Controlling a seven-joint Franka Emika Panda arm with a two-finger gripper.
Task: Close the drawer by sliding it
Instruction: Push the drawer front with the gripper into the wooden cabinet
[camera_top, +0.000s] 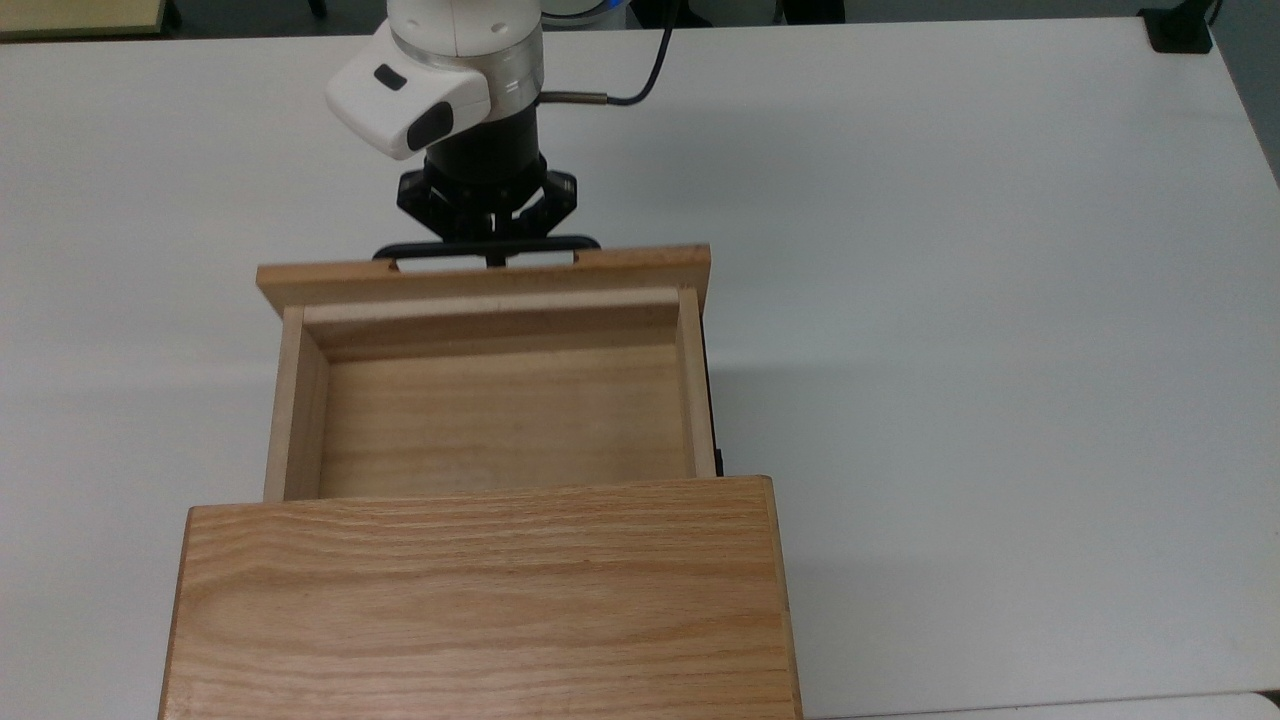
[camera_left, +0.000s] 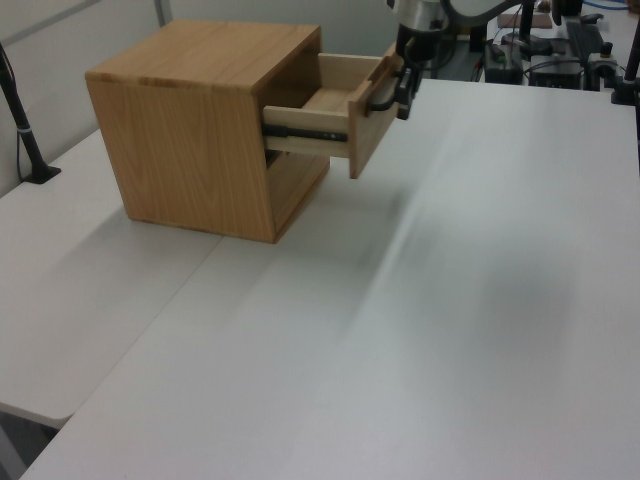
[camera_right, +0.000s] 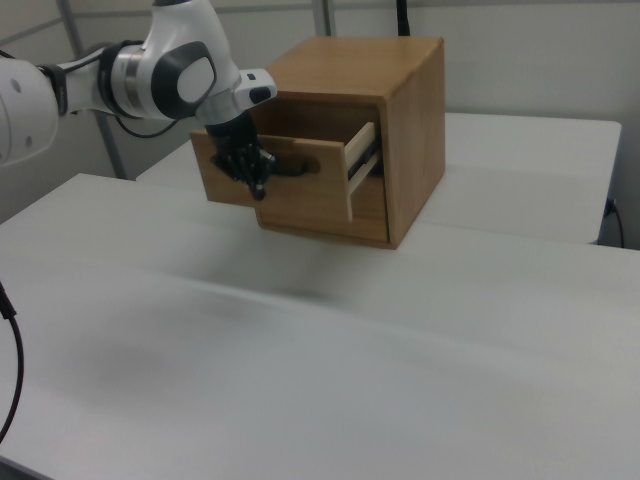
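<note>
One drawer (camera_top: 495, 420) is what I am working, and it sits partly pulled out of the oak cabinet (camera_top: 480, 600), its light wooden tray open to the top view with nothing lying on its floor. Its wider front panel (camera_top: 483, 275) faces away from the cabinet, toward the top view's upper edge, and the thin black bar handle (camera_top: 420, 247) runs along the outside of that panel. I have the gripper (camera_top: 496, 250) right at the handle, near the middle of the bar; in the top view the black fingers point down at the bar and the panel edge, and they look drawn close together with no wide gap between them, resting against the handle rather than clamped around it as far as I can judge. From the left view the gripper (camera_left: 404, 95) stands against the outer face of the front panel, with the drawer (camera_left: 335, 115) jutting from the cabinet (camera_left: 200, 125) on its dark slide rail (camera_left: 305, 132). In the right view the arm's white wrist (camera_right: 185, 75) reaches in from the right view's left, and the gripper (camera_right: 254, 178) meets the panel at the handle (camera_right: 300, 170). Cabinet and arm both stand over the white table (camera_top: 1000, 300).
</note>
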